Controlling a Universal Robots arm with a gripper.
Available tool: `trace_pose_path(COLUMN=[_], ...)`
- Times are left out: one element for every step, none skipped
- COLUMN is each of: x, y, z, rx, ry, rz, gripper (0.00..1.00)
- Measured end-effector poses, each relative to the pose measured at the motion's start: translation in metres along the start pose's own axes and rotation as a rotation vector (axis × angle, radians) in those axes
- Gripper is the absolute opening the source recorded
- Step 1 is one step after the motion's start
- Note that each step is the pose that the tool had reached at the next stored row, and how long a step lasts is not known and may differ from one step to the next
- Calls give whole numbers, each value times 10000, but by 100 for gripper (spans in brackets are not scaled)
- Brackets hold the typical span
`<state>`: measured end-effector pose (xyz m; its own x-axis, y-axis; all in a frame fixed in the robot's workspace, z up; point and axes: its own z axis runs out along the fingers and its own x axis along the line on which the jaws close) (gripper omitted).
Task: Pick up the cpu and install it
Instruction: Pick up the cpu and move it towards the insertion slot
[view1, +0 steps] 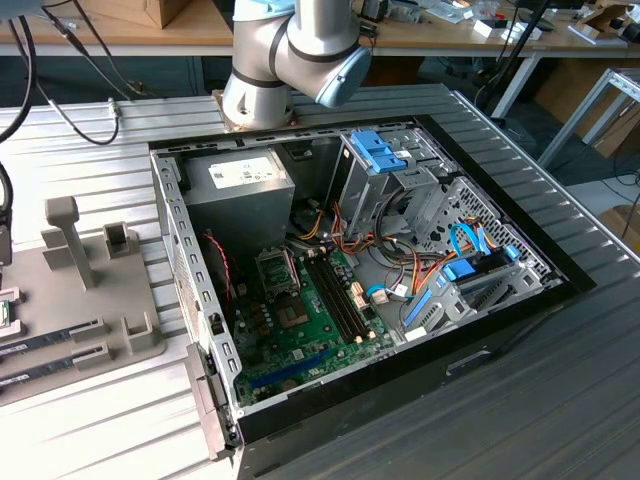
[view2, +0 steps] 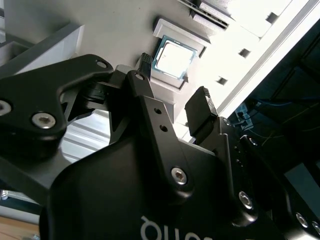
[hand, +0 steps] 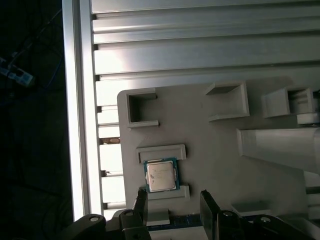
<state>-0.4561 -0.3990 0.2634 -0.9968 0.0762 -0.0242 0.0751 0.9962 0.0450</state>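
The cpu (hand: 161, 175) is a small square chip with a green rim and a silver-grey lid. It lies flat on a grey holder plate (hand: 210, 150), between two low raised blocks. In the second wrist view the cpu (view2: 174, 60) sits just past the fingertips. My gripper (hand: 174, 202) hovers over the plate, open, with nothing between its black fingers (hand: 207, 205). The chip is just off the gripper (view2: 173, 77) and apart from it. In the exterior view, the open computer case (view1: 180, 250) shows the green motherboard (view1: 320, 330) with its socket (view1: 275, 268).
The grey holder plate (view1: 90, 330) lies at the exterior view's left on the ribbed metal table, with upright posts (view1: 65, 240) and memory sticks (view1: 50, 338). Inside the case are a grey power-supply box (view1: 240, 190), drive cages (view1: 400, 170) and loose cables. The arm's base (view1: 270, 80) stands behind the case.
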Motion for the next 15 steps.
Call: trace_pose_path(x=[0, 0, 0, 0, 1, 1, 1, 1, 1, 1, 1, 1, 1, 1, 1], y=[0, 0, 0, -1, -1, -1, -1, -1, -2, -2, -2, -2, -2, -2, -2], z=[4, 7, 11, 16, 18, 23, 28, 31, 35, 37, 40, 43, 47, 51, 54], rx=[0, -1, -1, -1, 0, 0, 0, -1, -1, 0, 0, 0, -1, 0, 0], ry=[-1, -1, -1, -1, 1, -1, -1, -1, -1, 0, 0, 0, -1, -1, -1], rz=[0, 0, 0, 0, 0, 0, 0, 0, 0, 0, 0, 0, 0, 0, 0], gripper=[54, 54, 54, 54, 54, 54, 54, 54, 54, 54, 54, 54, 54, 54, 54])
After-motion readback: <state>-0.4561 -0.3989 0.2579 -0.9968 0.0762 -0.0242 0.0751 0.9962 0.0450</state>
